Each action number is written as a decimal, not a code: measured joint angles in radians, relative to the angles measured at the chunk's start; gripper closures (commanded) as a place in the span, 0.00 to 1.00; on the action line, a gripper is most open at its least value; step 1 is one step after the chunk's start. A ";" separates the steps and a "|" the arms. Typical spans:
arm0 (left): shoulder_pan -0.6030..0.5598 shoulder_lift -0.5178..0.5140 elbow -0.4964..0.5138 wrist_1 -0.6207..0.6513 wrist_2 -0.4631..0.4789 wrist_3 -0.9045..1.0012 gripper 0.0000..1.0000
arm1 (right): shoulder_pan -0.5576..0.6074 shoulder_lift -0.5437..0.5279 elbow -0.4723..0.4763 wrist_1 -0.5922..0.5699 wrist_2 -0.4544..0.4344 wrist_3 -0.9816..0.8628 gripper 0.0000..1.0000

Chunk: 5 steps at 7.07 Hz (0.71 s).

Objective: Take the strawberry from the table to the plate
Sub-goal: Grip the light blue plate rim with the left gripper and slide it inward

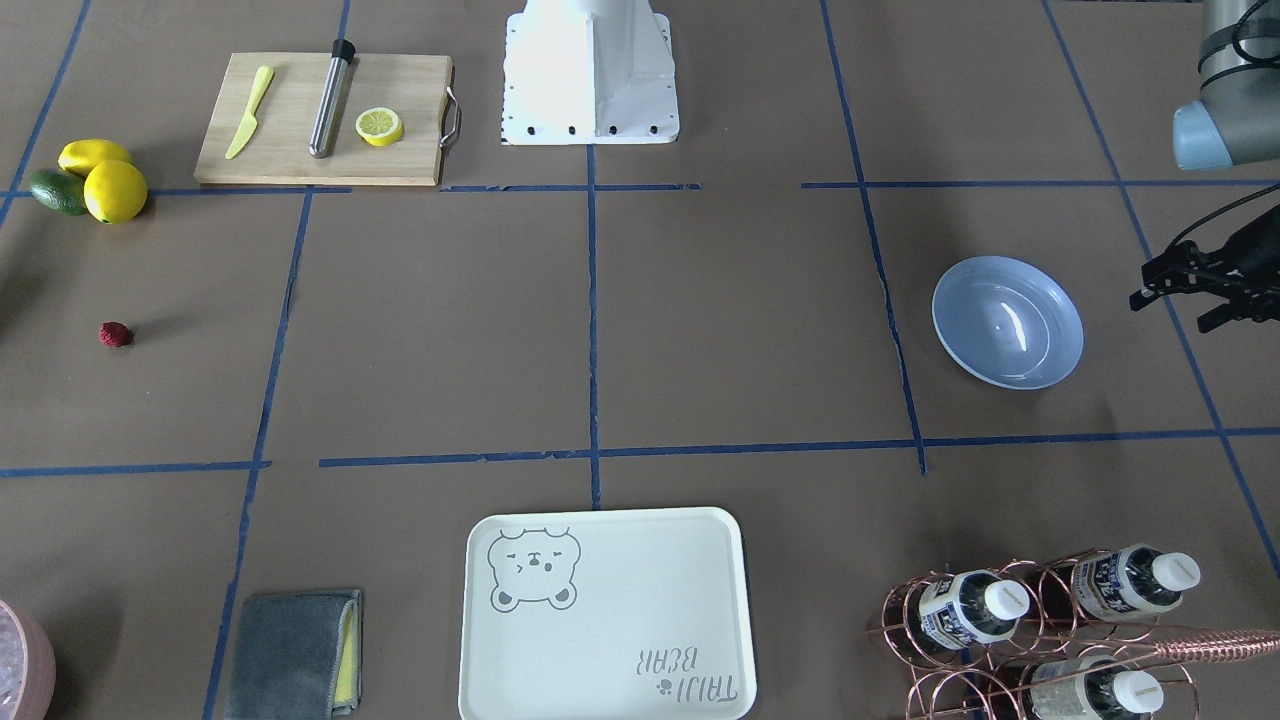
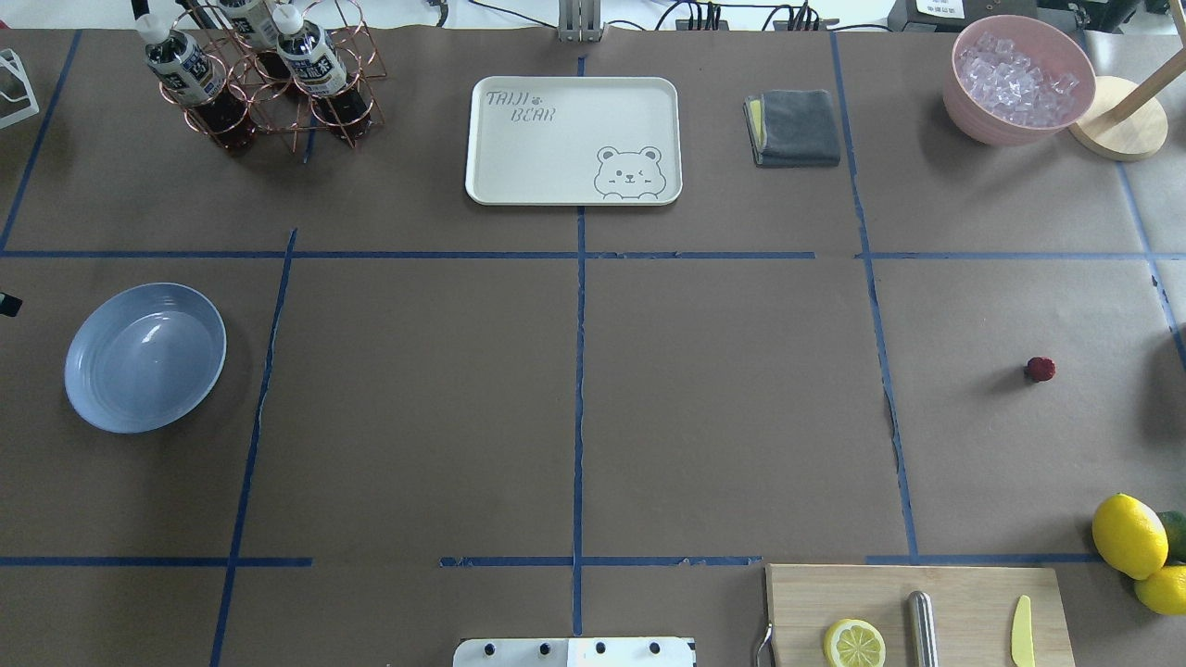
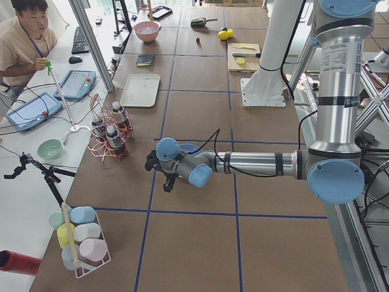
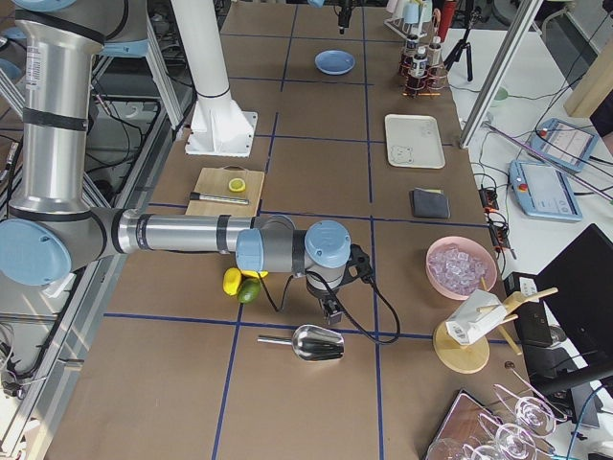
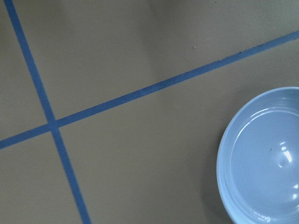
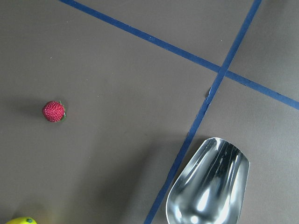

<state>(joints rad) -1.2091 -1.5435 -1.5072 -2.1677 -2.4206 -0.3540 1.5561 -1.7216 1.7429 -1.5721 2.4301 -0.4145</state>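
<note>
The strawberry [image 1: 116, 334] is a small dark-red berry lying alone on the brown table [image 1: 700, 330], on the robot's right side [image 2: 1040, 369]. The right wrist view shows it at the left [image 6: 54, 111]. The light blue plate [image 1: 1008, 321] sits on the robot's left side [image 2: 145, 357] with nothing in it, and its rim shows in the left wrist view [image 5: 261, 158]. My left gripper [image 1: 1168, 308] hovers just beside the plate, open and holding nothing. My right gripper [image 4: 330, 309] shows only in the exterior right view, above the table near the lemons; it is open and holding nothing.
Two lemons and an avocado [image 1: 55, 190] lie close to the strawberry. A steel scoop [image 6: 210, 186] lies nearby. A cutting board [image 1: 325, 118] holds a lemon half, a knife and a steel rod. A bear tray [image 1: 605, 612], a cloth [image 1: 295, 652], a bottle rack [image 1: 1050, 630] and an ice bowl [image 2: 1019, 79] line the far edge.
</note>
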 measured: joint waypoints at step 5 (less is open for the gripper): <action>0.136 -0.015 0.059 -0.066 -0.002 -0.120 0.41 | -0.001 -0.001 -0.009 -0.001 0.004 0.010 0.00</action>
<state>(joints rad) -1.0727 -1.5588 -1.4486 -2.2337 -2.4226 -0.4740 1.5548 -1.7225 1.7339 -1.5733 2.4343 -0.4040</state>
